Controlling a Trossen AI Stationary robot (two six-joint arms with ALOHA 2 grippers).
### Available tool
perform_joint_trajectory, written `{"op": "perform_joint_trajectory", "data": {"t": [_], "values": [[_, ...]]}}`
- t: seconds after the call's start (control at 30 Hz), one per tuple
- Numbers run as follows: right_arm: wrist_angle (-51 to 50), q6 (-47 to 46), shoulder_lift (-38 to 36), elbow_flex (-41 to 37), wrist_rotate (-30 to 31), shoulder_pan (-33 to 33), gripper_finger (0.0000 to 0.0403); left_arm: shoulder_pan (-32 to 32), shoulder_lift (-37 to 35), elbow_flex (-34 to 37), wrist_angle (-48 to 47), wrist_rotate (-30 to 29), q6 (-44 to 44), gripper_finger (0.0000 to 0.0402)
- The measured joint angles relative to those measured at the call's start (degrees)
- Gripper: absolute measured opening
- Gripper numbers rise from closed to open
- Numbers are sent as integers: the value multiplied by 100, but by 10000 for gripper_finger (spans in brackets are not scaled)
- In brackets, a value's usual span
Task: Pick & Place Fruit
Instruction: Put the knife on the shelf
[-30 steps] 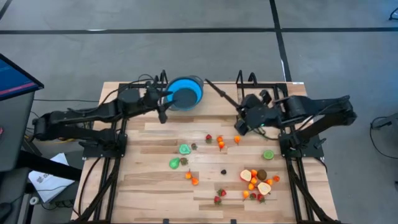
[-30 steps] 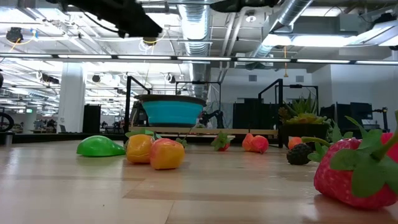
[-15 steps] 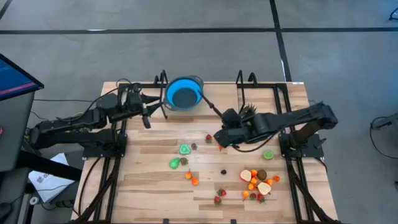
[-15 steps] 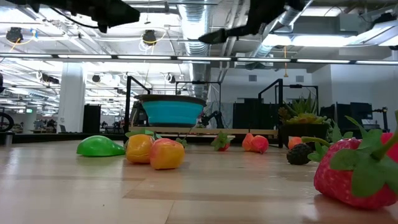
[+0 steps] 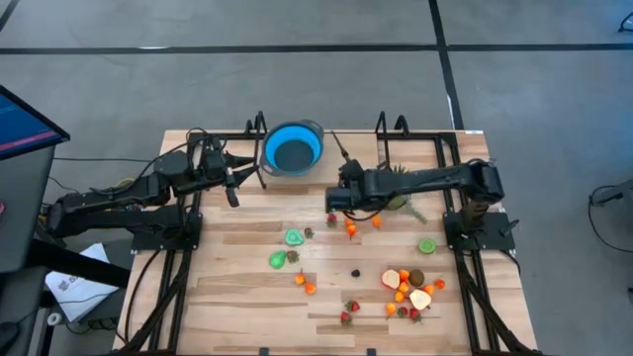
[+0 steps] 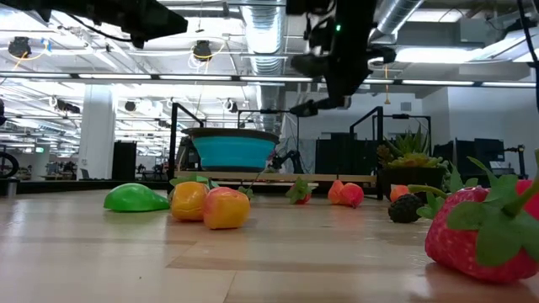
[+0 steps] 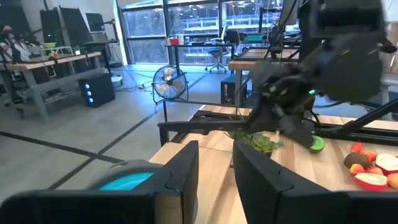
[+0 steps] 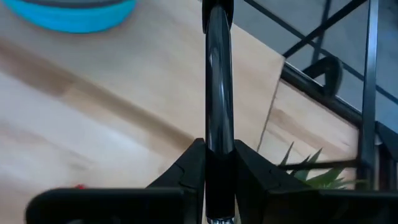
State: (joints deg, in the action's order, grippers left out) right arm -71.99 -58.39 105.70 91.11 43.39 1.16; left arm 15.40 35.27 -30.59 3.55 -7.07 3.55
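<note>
Small toy fruit lie scattered on the wooden table point(image 5: 247, 297): strawberries point(image 5: 332, 220), orange pieces point(image 5: 351, 228), green pieces point(image 5: 294, 237), a lime half point(image 5: 426, 245) and a cluster point(image 5: 410, 292) at the near right. My right gripper point(image 5: 336, 198) hangs over the table's middle, above the strawberries, shut on a long black rod point(image 8: 219, 93). My left gripper point(image 5: 233, 180) stands open and level to the left of the blue bowl point(image 5: 294, 149), with nothing between its fingers point(image 7: 261, 177). My right gripper pinches the black rod point(image 8: 219, 142) between its two fingers. The rod runs on past the fingertips toward the table's far edge point(image 5: 338, 146). It is lifted clear of the table. Which end of the rod the fingers have is hidden by the gripper.
The blue bowl stands at the table's far edge. A spiky green plant-like thing point(image 5: 401, 200) lies under my right arm. Black arm frames point(image 5: 163, 232) point(image 5: 480, 232) stand at both sides. Bare wood point(image 5: 237, 222) lies between the bowl and the green pieces.
My right gripper has swung down and toward the table's left from the far right, carrying the rod, and now hangs over the middle. My left gripper has drawn back from the bowl toward the table's left edge, then kept still.
</note>
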Motion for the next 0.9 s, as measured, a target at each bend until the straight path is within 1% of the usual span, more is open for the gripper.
{"op": "perform_joint_trajectory", "data": {"t": [0.43, 0.53, 0.6, 0.8, 0.9], "values": [[285, 866, 277, -24, -134, -781, 48, 0, 2, 0, 31, -2, 0, 92], [599, 1096, 428, -23, -127, -892, 48, 0, 2, 0, 42, -2, 0, 92], [499, 1242, 505, -48, -178, -975, 48, 0, 2, 0, 44, -5, 0, 92], [694, 1547, 809, -42, -438, -1170, 48, 0, 4, 0, 46, -4, 0, 92], [710, 1684, 916, -42, -453, -1244, 48, 0, 3, 0, 52, -8, 0, 92]]}}
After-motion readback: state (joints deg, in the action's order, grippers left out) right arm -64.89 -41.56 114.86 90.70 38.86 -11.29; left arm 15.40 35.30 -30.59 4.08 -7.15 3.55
